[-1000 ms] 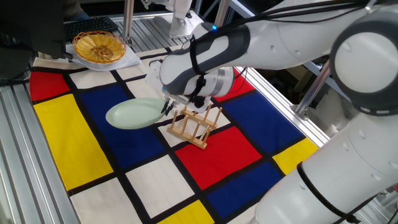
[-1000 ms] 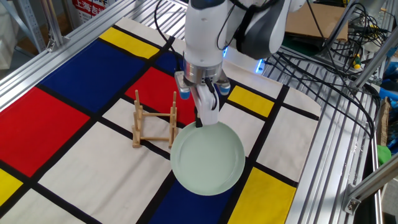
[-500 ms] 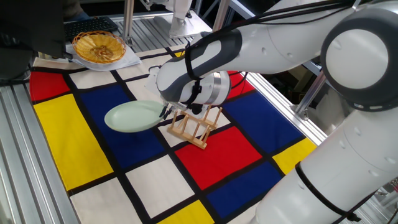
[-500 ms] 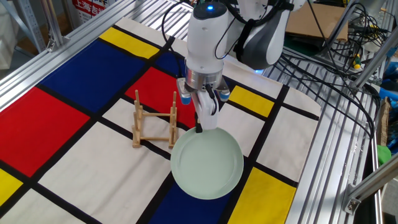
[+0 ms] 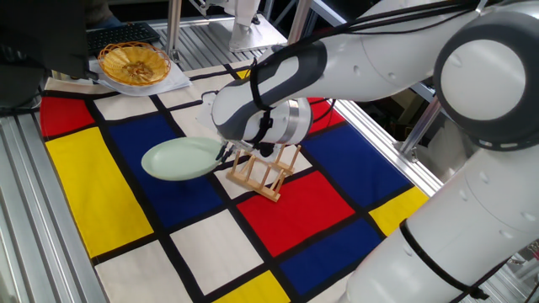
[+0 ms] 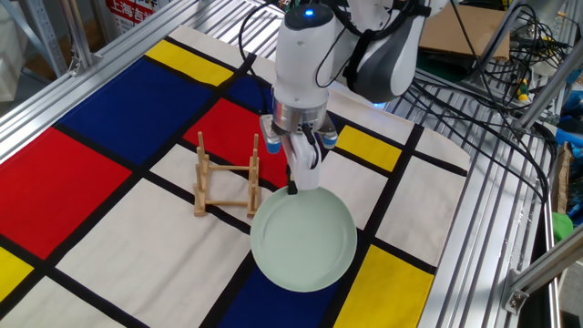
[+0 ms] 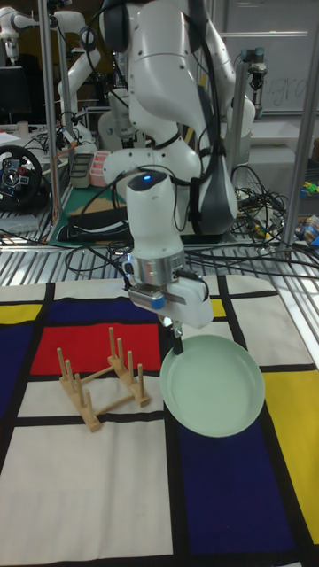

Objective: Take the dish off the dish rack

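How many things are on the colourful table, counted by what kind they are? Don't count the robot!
Pale green plate, held by the gripper: 1
Wooden dish rack: 1
Yellow woven basket: 1
Total: 3

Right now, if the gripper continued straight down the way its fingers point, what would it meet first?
The gripper points down and is shut on the rim of the dish. Below lies the checkered cloth, probably a blue or white patch beside the dish rack; the gap under the dish is unclear.
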`<control>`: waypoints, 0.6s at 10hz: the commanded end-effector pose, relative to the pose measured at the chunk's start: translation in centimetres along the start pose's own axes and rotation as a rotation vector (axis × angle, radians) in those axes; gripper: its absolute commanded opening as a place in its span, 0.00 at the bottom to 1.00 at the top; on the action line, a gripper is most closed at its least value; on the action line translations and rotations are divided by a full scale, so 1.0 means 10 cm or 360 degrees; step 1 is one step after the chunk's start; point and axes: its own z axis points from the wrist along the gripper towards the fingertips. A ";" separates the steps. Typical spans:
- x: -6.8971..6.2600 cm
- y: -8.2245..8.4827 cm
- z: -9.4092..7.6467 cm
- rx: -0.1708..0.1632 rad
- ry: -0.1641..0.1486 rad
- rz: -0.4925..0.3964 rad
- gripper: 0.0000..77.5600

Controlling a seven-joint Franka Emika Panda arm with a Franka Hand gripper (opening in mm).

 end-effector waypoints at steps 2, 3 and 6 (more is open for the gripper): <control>0.11 -0.12 0.27 -0.0072 -0.0056 0.0030 0.01; 0.11 -0.12 0.28 -0.0077 -0.0060 0.0034 0.01; 0.12 -0.11 0.37 -0.0105 -0.0084 0.0051 0.01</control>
